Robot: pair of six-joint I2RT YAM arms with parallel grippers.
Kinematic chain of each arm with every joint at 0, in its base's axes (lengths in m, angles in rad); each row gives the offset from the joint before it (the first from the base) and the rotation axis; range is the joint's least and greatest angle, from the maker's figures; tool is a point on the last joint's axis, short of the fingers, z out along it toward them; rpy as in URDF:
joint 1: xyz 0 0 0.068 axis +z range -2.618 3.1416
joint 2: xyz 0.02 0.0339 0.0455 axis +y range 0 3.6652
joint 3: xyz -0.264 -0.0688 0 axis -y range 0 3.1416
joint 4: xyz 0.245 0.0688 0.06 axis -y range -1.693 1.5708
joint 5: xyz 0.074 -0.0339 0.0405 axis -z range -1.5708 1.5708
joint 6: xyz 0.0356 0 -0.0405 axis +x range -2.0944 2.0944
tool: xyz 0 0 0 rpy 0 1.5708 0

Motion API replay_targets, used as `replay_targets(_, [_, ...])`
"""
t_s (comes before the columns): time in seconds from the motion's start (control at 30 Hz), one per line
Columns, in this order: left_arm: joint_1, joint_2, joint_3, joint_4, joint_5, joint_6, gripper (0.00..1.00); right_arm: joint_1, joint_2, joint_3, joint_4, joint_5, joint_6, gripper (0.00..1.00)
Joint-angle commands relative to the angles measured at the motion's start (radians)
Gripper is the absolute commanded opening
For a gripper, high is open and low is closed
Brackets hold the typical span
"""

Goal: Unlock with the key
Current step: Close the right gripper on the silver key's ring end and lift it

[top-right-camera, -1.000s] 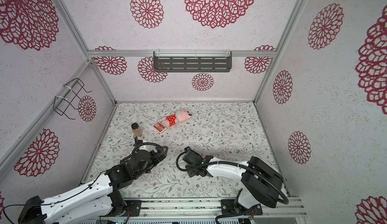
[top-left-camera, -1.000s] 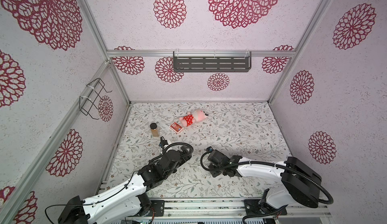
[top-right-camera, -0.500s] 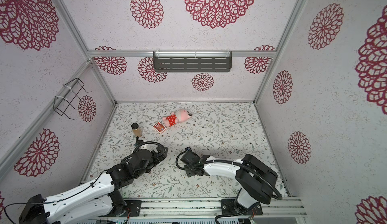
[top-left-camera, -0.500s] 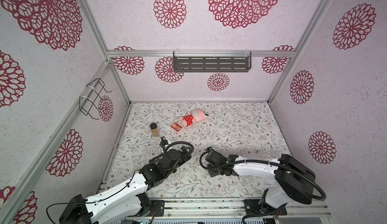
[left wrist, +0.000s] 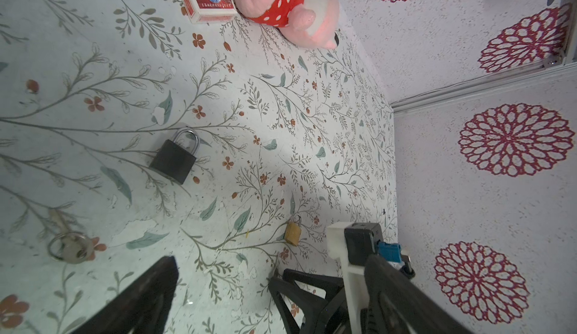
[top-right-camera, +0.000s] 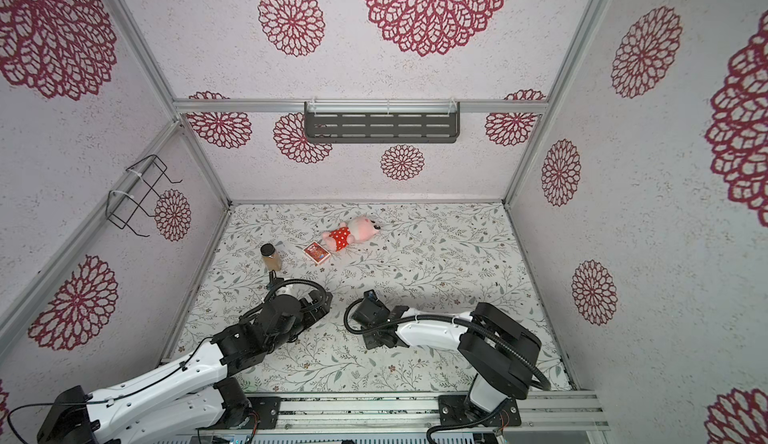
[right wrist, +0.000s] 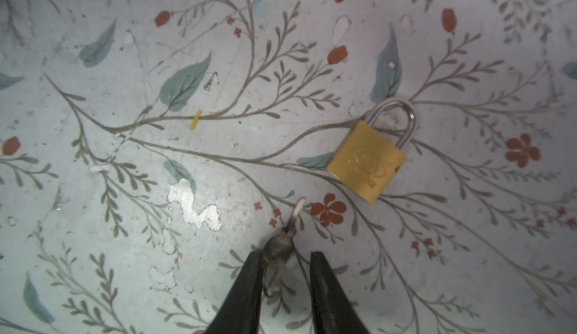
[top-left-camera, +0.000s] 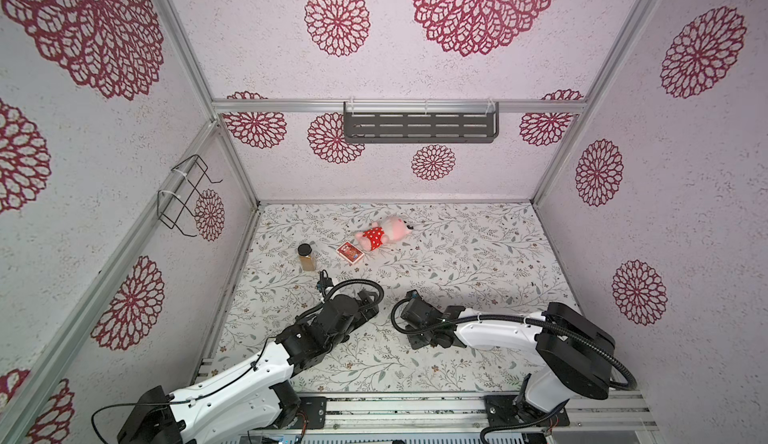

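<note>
- Close over the floral table, the right gripper has its jaws a narrow way apart, straddling the head of a small key.
- One finger touches the key's dark head. A strip of table shows between the head and the other finger, so no pinch on it is visible.
- Its pale blade points out from between the jaws, and the tip lies near the lower corner of a brass padlock but apart from it.
- That padlock lies flat on the table with its shackle seated in the body.
- Off to the left, the left gripper is spread wide and holds nothing.
- Ahead of it in the left wrist view lies a black padlock, flat with its shackle shut.
- Well apart from that lock, a second key lies on the table on a metal ring.
- Both top views show the two arms reaching toward each other near the front middle of the table.
- Farther back stands a jar with a dark lid and brown contents.
- A red card box lies just beside a pink plush toy in a red dotted dress.
</note>
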Motion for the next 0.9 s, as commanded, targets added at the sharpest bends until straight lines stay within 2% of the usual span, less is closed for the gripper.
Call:
replay_targets(0.0, [0.011, -0.002, 0.001, -0.007, 0.01, 0.012, 0.97, 0.01, 0.024, 0.022, -0.058, 0.02, 0.026, 0.25])
replay_targets(0.4, [0.015, -0.007, -0.013, 0.014, 0.022, 0.003, 0.97, 0.01, 0.002, 0.029, -0.079, 0.052, 0.022, 0.1])
replay_targets(0.87, [0.017, -0.003, -0.013, 0.033, 0.038, -0.004, 0.97, -0.001, -0.048, 0.01, -0.044, 0.04, -0.01, 0.0])
